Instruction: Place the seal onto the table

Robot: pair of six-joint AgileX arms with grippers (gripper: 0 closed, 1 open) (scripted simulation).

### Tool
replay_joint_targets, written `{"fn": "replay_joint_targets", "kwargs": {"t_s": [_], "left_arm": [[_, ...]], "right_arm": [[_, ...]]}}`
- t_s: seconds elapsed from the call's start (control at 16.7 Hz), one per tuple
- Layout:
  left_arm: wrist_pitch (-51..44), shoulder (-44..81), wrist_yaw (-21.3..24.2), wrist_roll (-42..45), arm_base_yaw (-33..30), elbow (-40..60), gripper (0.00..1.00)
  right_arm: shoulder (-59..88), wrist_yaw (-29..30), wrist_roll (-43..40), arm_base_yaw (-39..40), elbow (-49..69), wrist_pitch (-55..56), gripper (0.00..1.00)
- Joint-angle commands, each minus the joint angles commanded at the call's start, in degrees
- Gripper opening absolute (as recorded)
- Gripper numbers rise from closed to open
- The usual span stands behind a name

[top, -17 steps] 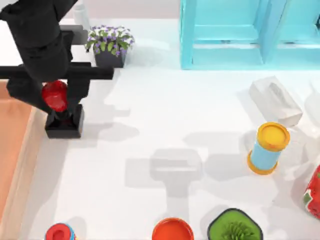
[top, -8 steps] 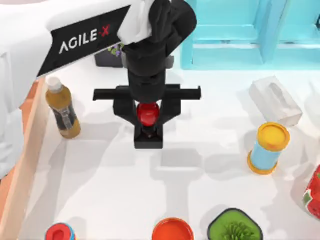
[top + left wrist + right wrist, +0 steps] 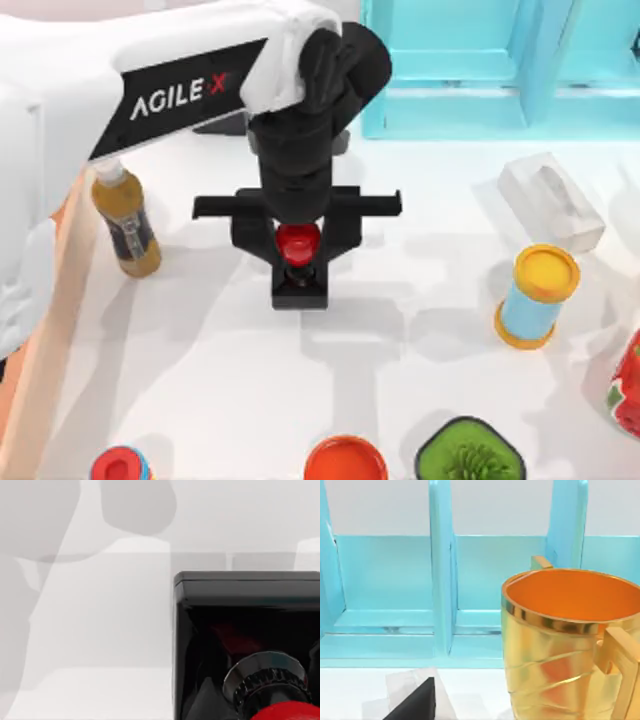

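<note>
The left pincer is clamped on the red knob of the seal, whose black base sits low over the white tabletop, right of the brown bottle and left of the yellow-lidded can. Whether the base touches the tabletop cannot be told. The left wrist view shows the seal's black block close up.

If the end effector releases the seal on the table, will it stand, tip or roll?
The seal probably stands: its black square base looks flat and wider than the red knob. The glossy knob may slip in the left end effector. On its side, the square block should stop rolling on the table.
</note>
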Motion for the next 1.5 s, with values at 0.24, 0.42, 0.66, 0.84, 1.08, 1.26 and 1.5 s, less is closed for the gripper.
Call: {"fn": "replay_joint_targets", "kwargs": {"t_s": [0.24, 0.42, 0.66, 0.84, 1.08, 1.26, 1.5], "left_arm": [[3.5, 0.8, 0.0, -0.1, 0.0, -2.9, 0.0], [3.5, 0.8, 0.0, -0.1, 0.0, -2.9, 0.08], [3.5, 0.8, 0.0, -0.1, 0.0, -2.9, 0.38], [3.5, 0.8, 0.0, -0.1, 0.0, -2.9, 0.6], [3.5, 0.8, 0.0, -0.1, 0.0, -2.9, 0.9], [3.5, 0.8, 0.0, -0.1, 0.0, -2.9, 1.0], [3.5, 0.8, 0.0, -0.1, 0.0, -2.9, 1.0]], "right_arm": [[0.0, 0.0, 0.0, 0.0, 0.0, 0.0, 1.0], [0.0, 0.0, 0.0, 0.0, 0.0, 0.0, 1.0], [0.0, 0.0, 0.0, 0.0, 0.0, 0.0, 1.0], [0.0, 0.0, 0.0, 0.0, 0.0, 0.0, 1.0], [0.0, 0.0, 0.0, 0.0, 0.0, 0.0, 1.0], [0.0, 0.0, 0.0, 0.0, 0.0, 0.0, 1.0], [0.0, 0.0, 0.0, 0.0, 0.0, 0.0, 1.0]]}}
